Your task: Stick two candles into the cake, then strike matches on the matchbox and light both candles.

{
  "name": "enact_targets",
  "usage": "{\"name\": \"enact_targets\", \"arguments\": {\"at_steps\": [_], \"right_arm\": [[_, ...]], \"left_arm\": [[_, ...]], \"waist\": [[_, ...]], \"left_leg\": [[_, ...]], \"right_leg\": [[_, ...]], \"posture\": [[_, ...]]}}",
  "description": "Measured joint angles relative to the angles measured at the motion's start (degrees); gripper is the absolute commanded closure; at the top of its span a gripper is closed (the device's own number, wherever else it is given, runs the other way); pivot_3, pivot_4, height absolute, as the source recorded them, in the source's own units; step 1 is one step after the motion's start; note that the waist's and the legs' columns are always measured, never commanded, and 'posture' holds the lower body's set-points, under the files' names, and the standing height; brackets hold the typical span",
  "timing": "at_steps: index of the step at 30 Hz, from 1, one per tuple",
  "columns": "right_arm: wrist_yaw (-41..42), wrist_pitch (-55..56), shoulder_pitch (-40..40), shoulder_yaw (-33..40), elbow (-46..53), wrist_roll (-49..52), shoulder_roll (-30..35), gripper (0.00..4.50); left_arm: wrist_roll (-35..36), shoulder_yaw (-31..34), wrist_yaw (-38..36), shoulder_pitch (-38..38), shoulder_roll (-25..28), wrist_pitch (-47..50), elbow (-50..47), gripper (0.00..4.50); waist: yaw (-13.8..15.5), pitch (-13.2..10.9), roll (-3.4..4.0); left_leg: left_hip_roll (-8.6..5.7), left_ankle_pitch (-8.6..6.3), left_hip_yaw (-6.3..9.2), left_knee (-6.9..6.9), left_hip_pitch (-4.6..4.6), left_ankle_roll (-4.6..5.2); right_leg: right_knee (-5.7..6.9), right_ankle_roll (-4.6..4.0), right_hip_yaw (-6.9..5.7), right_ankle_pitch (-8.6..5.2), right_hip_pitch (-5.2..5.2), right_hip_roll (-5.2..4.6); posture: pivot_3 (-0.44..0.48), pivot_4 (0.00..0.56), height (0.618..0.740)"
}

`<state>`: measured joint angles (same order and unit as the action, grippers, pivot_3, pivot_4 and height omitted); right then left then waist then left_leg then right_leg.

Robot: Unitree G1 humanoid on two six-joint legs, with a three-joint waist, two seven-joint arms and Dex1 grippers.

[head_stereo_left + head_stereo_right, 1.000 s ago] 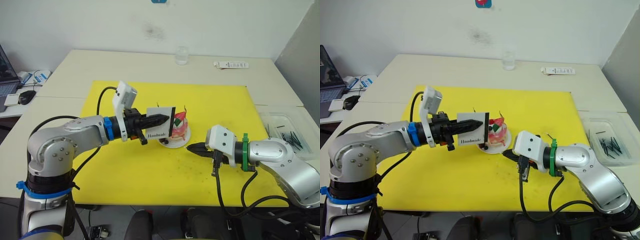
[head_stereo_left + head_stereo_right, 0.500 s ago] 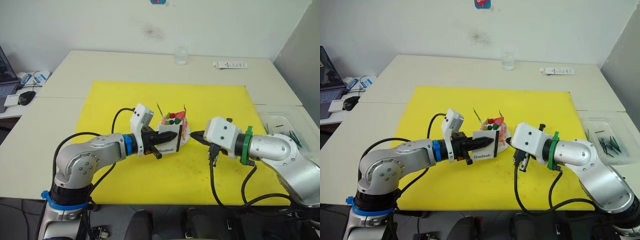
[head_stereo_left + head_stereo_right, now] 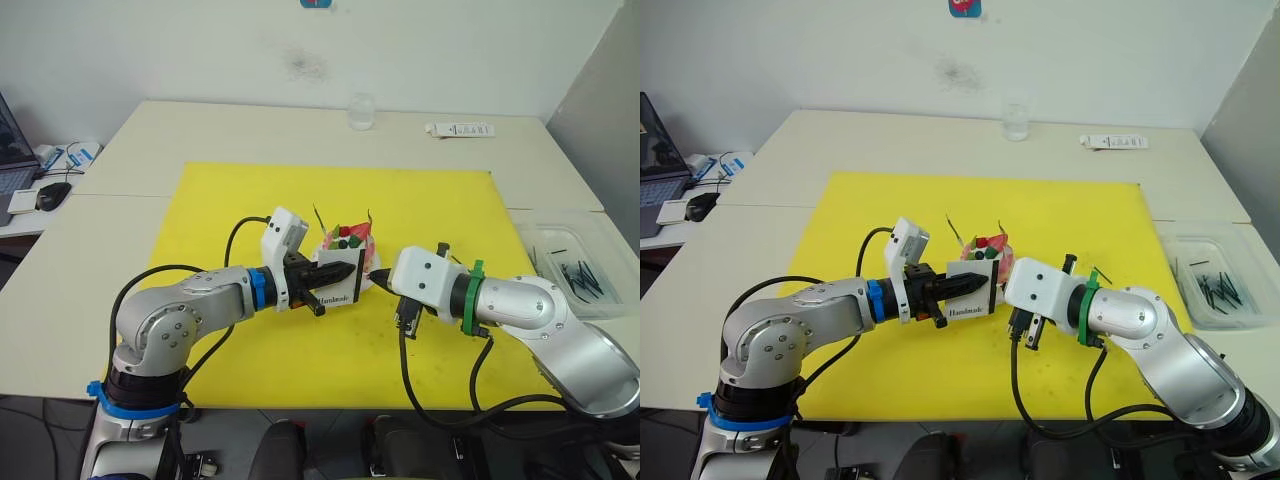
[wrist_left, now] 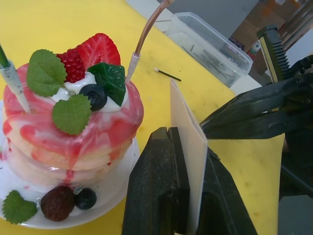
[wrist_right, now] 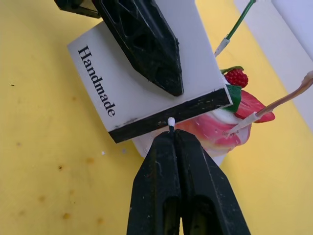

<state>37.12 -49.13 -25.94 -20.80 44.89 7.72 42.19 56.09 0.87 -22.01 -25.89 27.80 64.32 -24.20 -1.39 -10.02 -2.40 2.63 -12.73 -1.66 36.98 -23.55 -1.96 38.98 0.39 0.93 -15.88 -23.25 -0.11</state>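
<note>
Match tip at matchbox strip, pinched in right pincer

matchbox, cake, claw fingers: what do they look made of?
Matchbox: looks like matte white card, thin flat walls, printed lettering, with a rough black strip along one edge.
Cake: probably glossy plastic or resin; the icing drips look hard and shiny, so likely a prop.
Left claw fingers: black, matte, likely moulded plastic; the right claw looks the same.
</note>
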Motion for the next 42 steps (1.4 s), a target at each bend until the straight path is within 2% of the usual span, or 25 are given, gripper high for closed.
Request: {"name": "enact_targets", "arguments": {"at_steps": [15,25,27,30,32,36,42], "right_arm": [[0.4,3.7,0.0,-1.8,-3.1,-3.3,-0.4,4.47],[1.6,5.5,0.0,-2.6,-5.3,-5.3,-0.9,4.47],[3.2,6.2,0.0,-3.4,-6.1,-5.5,-0.5,4.47],[7.0,7.4,1.1,-4.8,-5.7,-4.3,1.2,4.47],[8.9,7.6,2.7,-4.4,-4.0,-3.7,2.9,4.47],[10.6,6.3,5.0,0.5,-1.8,-1.4,5.7,4.47],[10.2,2.2,2.9,6.5,-0.7,2.7,3.7,4.47]], "left_arm": [[0.3,0.4,0.0,-0.2,-0.6,0.3,0.0,4.50],[0.3,1.0,2.3,-0.4,-5.5,1.6,0.2,4.50],[0.8,1.2,2.6,-1.7,-6.8,1.6,0.2,4.50],[3.2,2.4,2.5,-8.3,-7.7,1.0,0.0,4.50],[4.9,5.3,2.5,-12.7,-6.1,0.4,0.2,4.50],[6.8,9.8,-0.2,-15.5,4.3,2.0,0.5,4.50],[13.6,12.0,-5.5,-6.2,12.4,6.6,-0.4,4.50]], "waist": [[0.0,0.0,0.00],[0.0,0.0,0.00],[0.0,0.0,0.00],[0.2,0.0,-0.02],[0.2,0.0,-0.01],[-0.6,0.0,0.00],[-0.4,0.0,0.01]], "left_leg": [[0.00,0.00,-0.01,0.00,0.00,0.00],[-0.02,0.00,0.00,0.01,0.00,0.00],[-0.02,0.00,0.01,0.01,-0.01,0.00],[-0.04,0.00,0.10,0.06,-0.11,0.00],[-0.05,0.00,0.07,0.04,-0.10,0.00],[0.02,0.00,-0.03,-0.01,0.00,0.00],[0.14,0.00,0.04,-0.04,0.01,-0.01]], "right_leg": [[0.00,0.00,0.00,0.00,0.00,0.00],[0.00,0.00,0.00,0.00,0.00,0.03],[0.00,0.00,-0.02,0.00,0.00,0.05],[-0.02,0.00,-0.09,0.00,0.00,0.15],[-0.02,0.01,-0.06,0.00,0.00,0.15],[0.01,0.01,0.07,0.00,-0.06,0.15],[0.03,-0.01,-0.02,-0.01,-0.06,0.11]], "posture": [[0.000,0.150,0.740],[0.000,0.150,0.740],[0.000,0.150,0.740],[0.000,0.150,0.740],[0.000,0.150,0.740],[0.000,0.150,0.740],[0.000,0.150,0.740]]}}
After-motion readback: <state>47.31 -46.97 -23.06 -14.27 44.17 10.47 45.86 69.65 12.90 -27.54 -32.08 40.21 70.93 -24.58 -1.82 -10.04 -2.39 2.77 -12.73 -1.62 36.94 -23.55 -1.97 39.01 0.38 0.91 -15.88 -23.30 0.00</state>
